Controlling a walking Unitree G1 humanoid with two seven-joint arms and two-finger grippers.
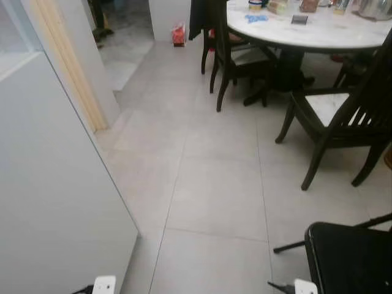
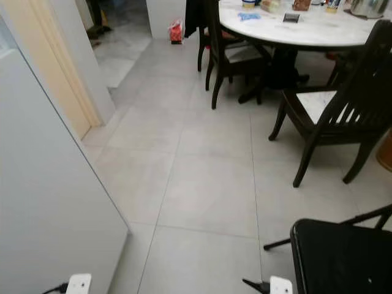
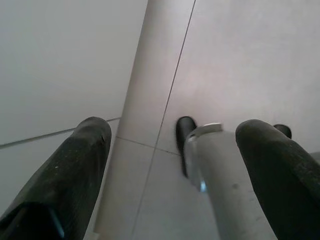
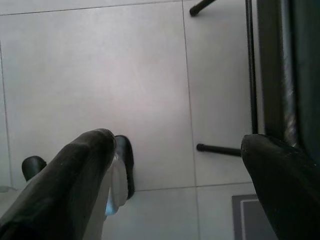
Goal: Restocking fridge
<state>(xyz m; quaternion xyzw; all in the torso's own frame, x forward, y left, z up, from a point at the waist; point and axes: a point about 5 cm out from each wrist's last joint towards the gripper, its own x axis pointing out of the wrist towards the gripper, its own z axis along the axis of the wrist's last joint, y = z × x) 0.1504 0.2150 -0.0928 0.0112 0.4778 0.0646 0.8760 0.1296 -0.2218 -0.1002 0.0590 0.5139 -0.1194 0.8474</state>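
A tall pale grey flat panel point(image 1: 55, 202) fills my left side; it may be the fridge's side, and no door or handle shows. Both arms hang low. In the left wrist view my left gripper point(image 3: 172, 132) is open over the tiled floor, beside that pale panel point(image 3: 60, 60), with nothing between its fingers. In the right wrist view my right gripper point(image 4: 177, 142) is open too and holds nothing, with a black seat point(image 4: 295, 75) close beside it. Several small items lie on the round white table point(image 1: 318, 30) at the far right.
Dark wooden chairs point(image 1: 343, 116) stand around the table, one point(image 1: 236, 58) at its left. A black seat point(image 1: 349, 257) is close at my lower right. A red bag point(image 1: 178, 35) sits on the floor far ahead. A doorway point(image 1: 122, 37) opens at the far left past a cream door frame point(image 1: 67, 67).
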